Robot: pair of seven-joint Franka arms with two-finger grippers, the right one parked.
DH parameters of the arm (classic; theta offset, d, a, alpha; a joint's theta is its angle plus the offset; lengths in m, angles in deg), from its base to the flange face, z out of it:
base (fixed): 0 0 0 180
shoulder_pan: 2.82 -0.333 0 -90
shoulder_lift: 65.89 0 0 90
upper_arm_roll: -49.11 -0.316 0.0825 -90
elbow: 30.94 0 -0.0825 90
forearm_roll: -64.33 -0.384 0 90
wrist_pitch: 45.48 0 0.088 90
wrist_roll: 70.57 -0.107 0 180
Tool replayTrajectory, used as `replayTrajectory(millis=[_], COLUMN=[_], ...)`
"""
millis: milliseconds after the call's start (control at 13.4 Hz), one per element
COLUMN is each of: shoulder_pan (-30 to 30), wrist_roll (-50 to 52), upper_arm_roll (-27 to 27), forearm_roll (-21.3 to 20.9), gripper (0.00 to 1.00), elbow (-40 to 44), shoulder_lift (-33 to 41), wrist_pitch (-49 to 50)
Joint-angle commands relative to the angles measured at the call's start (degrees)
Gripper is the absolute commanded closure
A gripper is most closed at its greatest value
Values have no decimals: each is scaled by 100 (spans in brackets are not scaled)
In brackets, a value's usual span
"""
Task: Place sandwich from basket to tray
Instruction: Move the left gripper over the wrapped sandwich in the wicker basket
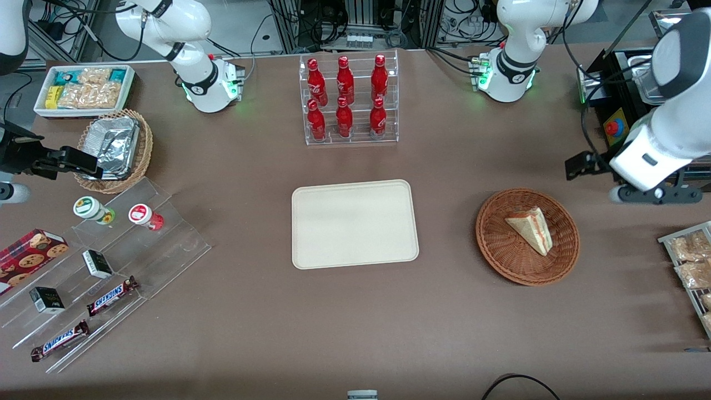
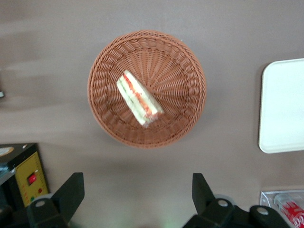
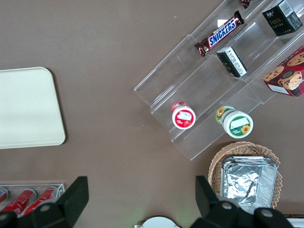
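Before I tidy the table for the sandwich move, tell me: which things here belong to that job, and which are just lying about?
Job:
- triangular sandwich wedge, lying in the basket
- round reddish-brown wicker basket
- flat cream rectangular tray
- left gripper, above the table beside the basket, fingers open

Lying about:
- red bottles in clear rack
- Snickers bars
- tan basket of foil containers

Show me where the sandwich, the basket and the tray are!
sandwich (image 1: 530, 228), front view, on its bread top.
basket (image 1: 494, 244), front view, on its woven wall.
tray (image 1: 354, 223), front view, on its bare floor.
end effector (image 2: 137, 192), left wrist view, open, between its fingertips, above the table.
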Motion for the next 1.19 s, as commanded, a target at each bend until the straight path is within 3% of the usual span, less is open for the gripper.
replayTrajectory(millis=[0,298,669,818,1116], shoulder_pan=[26,44,26,-9,-36], wrist_roll=[-1,709,1419,2203,2653], upper_arm_roll=[15,24,15,15,-28], forearm_roll=[57,57,39,39,57], gripper=[0,0,0,0,0], elbow=[-608,-1251,-1602,-1935,-2736], shoulder_lift=[24,-133,-222,-187,-3], wrist_pitch=[-758,-1788,-2210,-2499,-3230])
